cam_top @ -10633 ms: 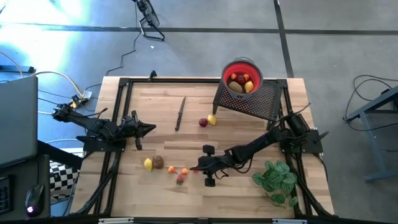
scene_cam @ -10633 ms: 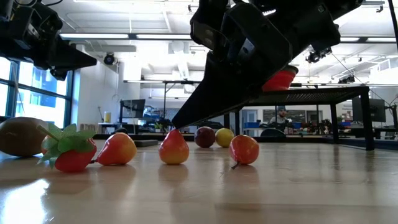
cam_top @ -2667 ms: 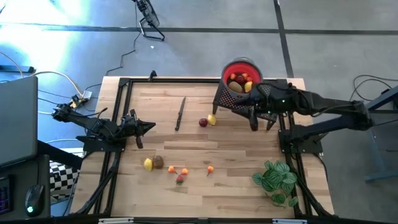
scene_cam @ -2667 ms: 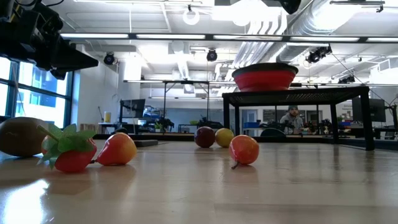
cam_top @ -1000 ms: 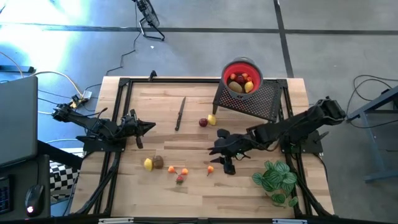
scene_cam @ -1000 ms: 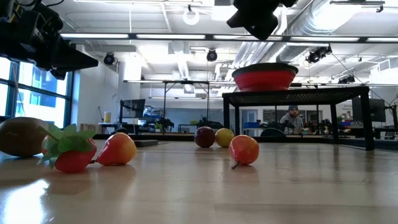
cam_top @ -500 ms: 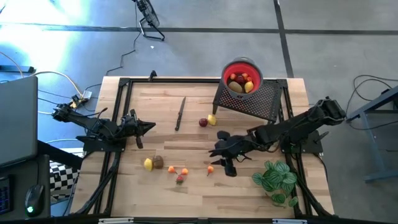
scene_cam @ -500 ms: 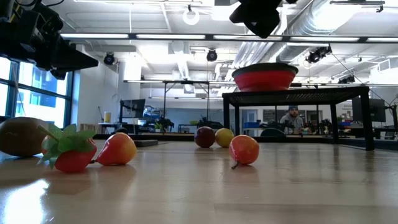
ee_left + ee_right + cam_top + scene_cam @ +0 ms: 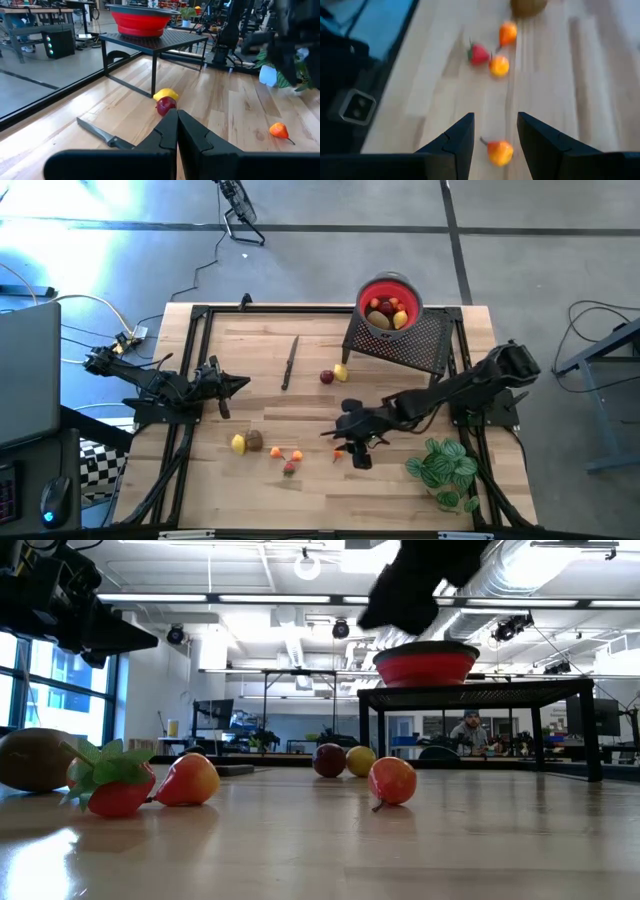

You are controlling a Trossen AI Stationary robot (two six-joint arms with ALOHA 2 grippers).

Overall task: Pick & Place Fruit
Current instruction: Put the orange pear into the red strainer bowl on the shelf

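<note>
Several small fruits lie on the wooden table. An orange one [image 9: 338, 452] [image 9: 499, 151] lies alone. A red one [image 9: 327, 376] and a yellow one [image 9: 341, 372] lie before the stand. A yellow [image 9: 238, 444], a brown [image 9: 254, 440], two orange [image 9: 276, 452] and a strawberry [image 9: 289, 468] form a near-left cluster. More fruit fills the red bowl [image 9: 390, 302]. My right gripper [image 9: 336, 442] [image 9: 495, 120] hangs open well above the lone orange fruit, touching nothing. My left gripper [image 9: 243, 386] [image 9: 176, 120] waits shut at the table's left.
The red bowl sits on a black mesh stand [image 9: 405, 345] at the far right. A thin dark knife [image 9: 290, 362] lies far of centre. A green leafy plant [image 9: 443, 465] stands at the near right corner. Bare wood lies around the middle of the table.
My right gripper has moved up and slightly right, from beside the lone orange fruit to over it, opening. The fruit has not moved.
</note>
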